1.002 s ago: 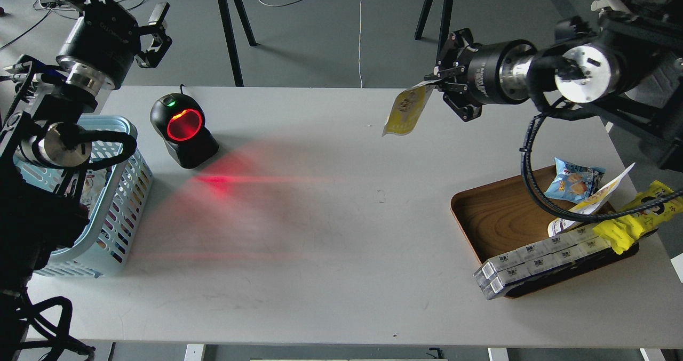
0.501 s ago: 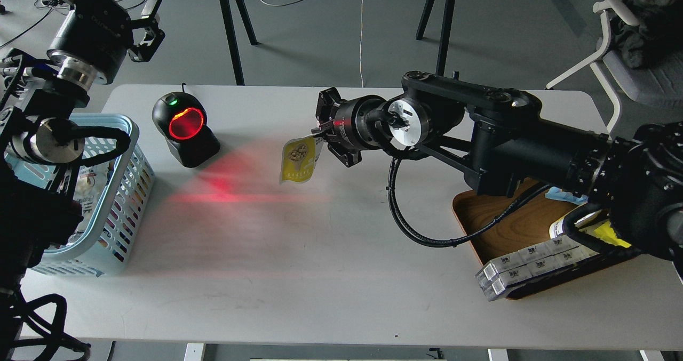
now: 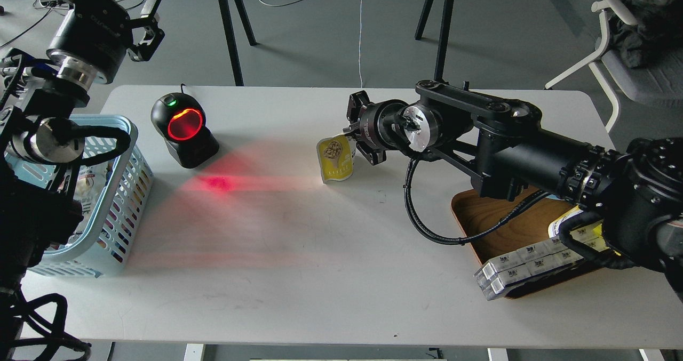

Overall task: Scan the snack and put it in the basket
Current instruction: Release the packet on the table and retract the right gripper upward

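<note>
Head view: right hand [image 3: 353, 137] pinching snack [image 3: 336, 159] over table [image 3: 299, 243]; left hand [image 3: 143, 30] spread.

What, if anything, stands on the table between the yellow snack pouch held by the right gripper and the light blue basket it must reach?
The black scanner stands on the table near the straight line from the snack, pinched by the right gripper, to the basket, slightly to the far side. Nothing else visible lies between them.

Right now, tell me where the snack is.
In the head view the snack hangs mid-table from the right gripper, right of the scanner and its red glow.
</note>
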